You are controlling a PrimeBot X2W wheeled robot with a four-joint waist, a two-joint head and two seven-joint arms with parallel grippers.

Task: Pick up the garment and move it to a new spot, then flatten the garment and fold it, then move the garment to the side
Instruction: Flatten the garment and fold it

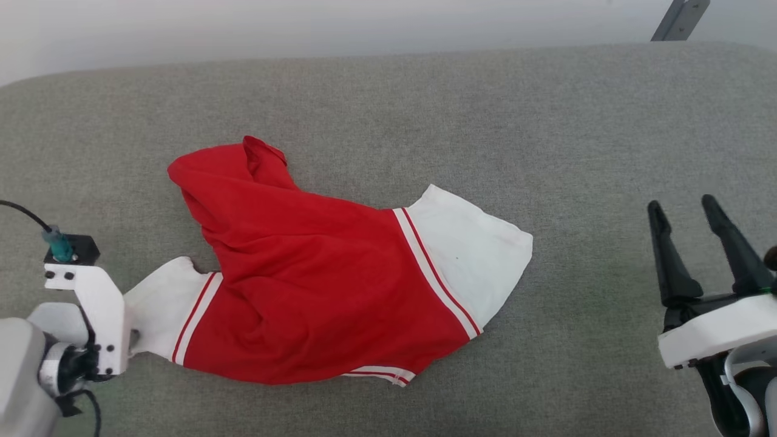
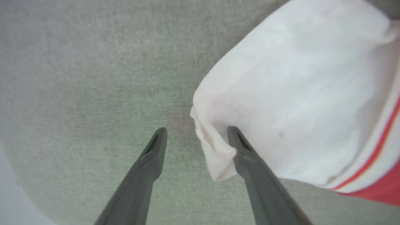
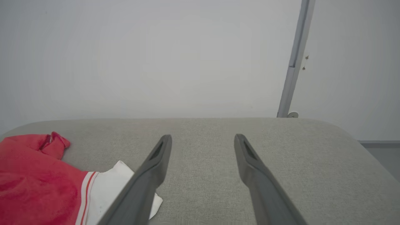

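The garment (image 1: 309, 285) is a red T-shirt lying crumpled on the grey padded surface (image 1: 546, 133). One white sleeve (image 1: 479, 255) points right and the other white sleeve (image 1: 161, 309) points left. My left arm (image 1: 91, 303) hangs over the left sleeve and hides its own fingers in the head view. In the left wrist view my left gripper (image 2: 197, 130) is open, and a corner of the white sleeve (image 2: 215, 156) lies between its fingers, against the right one. My right gripper (image 1: 683, 209) stands open to the right of the garment, apart from it, as the right wrist view confirms (image 3: 202, 138).
The surface's far edge meets a pale wall (image 3: 156, 62). A grey metal post (image 3: 293, 62) rises at the back right. Bare grey fabric lies to the right of the shirt and behind it.
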